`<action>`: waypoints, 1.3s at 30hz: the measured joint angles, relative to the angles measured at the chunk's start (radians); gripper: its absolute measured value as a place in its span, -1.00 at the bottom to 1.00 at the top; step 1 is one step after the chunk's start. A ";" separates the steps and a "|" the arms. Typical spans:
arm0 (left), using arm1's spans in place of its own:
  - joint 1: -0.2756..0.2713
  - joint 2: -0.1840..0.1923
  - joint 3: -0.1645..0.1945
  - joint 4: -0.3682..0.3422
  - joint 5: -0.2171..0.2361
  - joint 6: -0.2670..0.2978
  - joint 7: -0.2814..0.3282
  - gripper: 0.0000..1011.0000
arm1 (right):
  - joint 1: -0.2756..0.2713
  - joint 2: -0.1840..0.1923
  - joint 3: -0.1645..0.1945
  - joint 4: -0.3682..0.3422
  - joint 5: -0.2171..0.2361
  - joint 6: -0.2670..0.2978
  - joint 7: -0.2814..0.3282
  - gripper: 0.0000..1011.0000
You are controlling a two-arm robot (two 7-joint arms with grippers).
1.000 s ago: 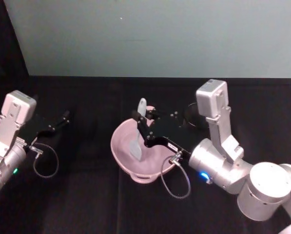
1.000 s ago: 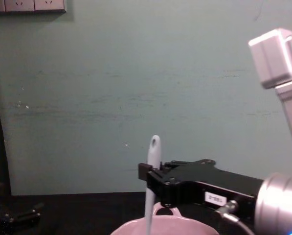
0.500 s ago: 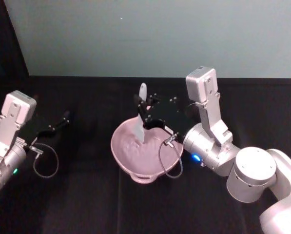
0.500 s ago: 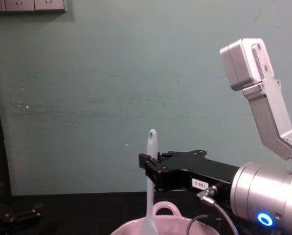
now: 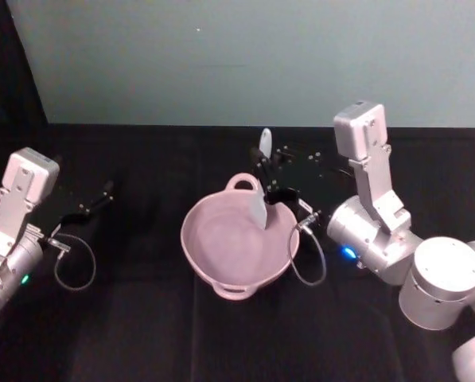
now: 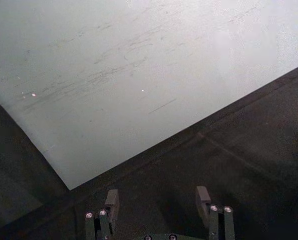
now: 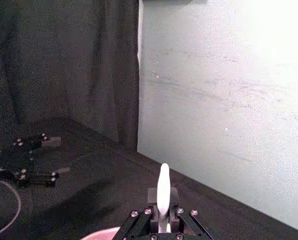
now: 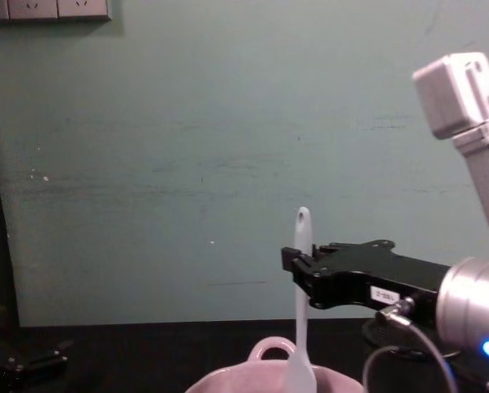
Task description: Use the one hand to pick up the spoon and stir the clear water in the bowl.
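1. Head view is showing the spoon (image 5: 258, 212) standing at the far-right side of the bowl (image 5: 221, 247). A second ago it was dipping left of the bowl's middle, so the right arm is sweeping it across.
2. That sweep is suggesting the stirring is well under way, with the pick-up already done. I am not making out the water itself against the bowl's pink floor.
3. Right claw (image 5: 262, 173) is pinching the spoon's handle below its tip, jaws closed tight on it. It is holding the spoon nearly upright, with the blade reaching down inside the rim.
4. Bowl is sitting at the middle of the surface (image 5: 142, 318), its place unchanged.
5. Left claw (image 5: 103, 195) is lying parked near the surface's left edge, jaws apart and holding nothing.
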 joint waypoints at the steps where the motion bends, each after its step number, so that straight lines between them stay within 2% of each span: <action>1: 0.000 0.000 0.000 0.000 0.000 0.000 0.000 1.00 | -0.008 0.008 0.006 -0.013 0.007 0.013 0.009 -0.77; 10: 0.000 0.000 0.000 0.000 0.000 0.000 0.000 1.00 | -0.059 0.057 0.024 -0.107 0.075 0.080 0.067 -0.77; 11: 0.000 0.000 0.000 0.000 0.000 0.000 0.000 1.00 | -0.069 0.065 0.020 -0.129 0.093 0.090 0.077 -0.77; 16: 0.000 0.000 0.000 0.000 0.000 0.000 0.000 1.00 | -0.079 0.076 0.003 -0.157 0.121 0.104 0.093 -0.77; 21: 0.000 0.000 0.000 0.000 0.000 0.000 0.000 1.00 | -0.072 0.076 -0.018 -0.162 0.142 0.117 0.100 -0.77; 29: 0.000 0.000 0.000 0.000 0.000 0.000 0.000 1.00 | -0.029 0.052 -0.061 -0.116 0.153 0.121 0.096 -0.77; 33: 0.000 0.000 0.000 0.000 0.000 0.000 0.000 1.00 | 0.003 0.028 -0.079 -0.063 0.144 0.102 0.078 -0.77; 39: 0.000 0.000 0.000 0.000 0.000 0.000 0.000 1.00 | 0.036 -0.001 -0.085 0.005 0.117 0.061 0.050 -0.77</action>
